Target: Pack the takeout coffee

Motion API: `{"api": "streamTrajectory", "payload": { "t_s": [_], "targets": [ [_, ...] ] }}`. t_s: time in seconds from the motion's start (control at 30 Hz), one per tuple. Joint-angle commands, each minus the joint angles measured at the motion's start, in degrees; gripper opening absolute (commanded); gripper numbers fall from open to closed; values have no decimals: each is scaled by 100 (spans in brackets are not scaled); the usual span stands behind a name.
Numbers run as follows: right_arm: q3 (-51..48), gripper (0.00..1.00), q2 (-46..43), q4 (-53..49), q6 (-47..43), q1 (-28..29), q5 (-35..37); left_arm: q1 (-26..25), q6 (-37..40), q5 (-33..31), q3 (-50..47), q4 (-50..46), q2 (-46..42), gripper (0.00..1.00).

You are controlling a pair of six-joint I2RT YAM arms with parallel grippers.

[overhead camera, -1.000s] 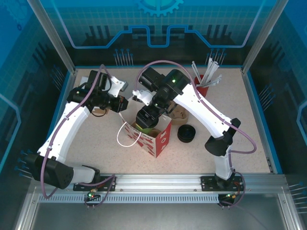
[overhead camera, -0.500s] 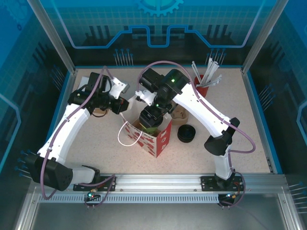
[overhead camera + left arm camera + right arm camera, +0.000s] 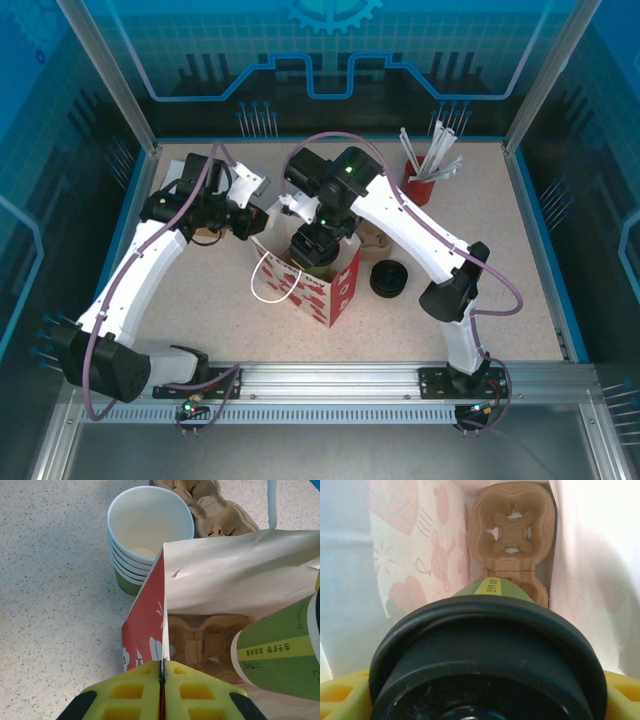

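Two arms are sharing this one. Left gripper (image 3: 161,680) is pinching the bag (image 3: 235,575) by its rim, yellow pads pressed together on the paper edge, holding the mouth open. Right gripper (image 3: 487,695) is gripping the cup (image 3: 280,655) up near its black lid (image 3: 487,650), jaws spread wide around it. The cup is hanging partway inside the bag's mouth, not yet down on the bottom as far as I can tell.

A cardboard carrier (image 3: 512,525) is lying in the bottom of the bag, and the cup is pointing at its nearer well (the far well is the one showing clearly from the right wrist).

So I'm reading this as the lowering step: cup lidded, bag open, drop-in not finished. Next move is calling for a slow, straight descent so the base is seating in that well, not catching on the carrier's ridge or the bag wall, and a release only once it's resting. Letting the rim go before then is risking paper folding in on the cup. Stack of cups (image 3: 147,525) is sitting just outside the bag.
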Motion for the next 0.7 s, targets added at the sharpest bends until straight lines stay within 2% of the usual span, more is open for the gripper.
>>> {"api": "streamTrajectory", "payload": {
  "t_s": [0.0, 0.33, 0.67],
  "targets": [
    [-96, 78, 65, -299, -228, 81, 128, 43, 60, -5, -94, -54, 23, 12],
    [-555, 80, -78, 5, -753, 90, 240, 38, 40, -271, -88, -64, 40, 32],
    [-1047, 81, -251, 283, -967, 31, 379, 44, 4, -498, -110, -64, 58, 36]
  ]
}}
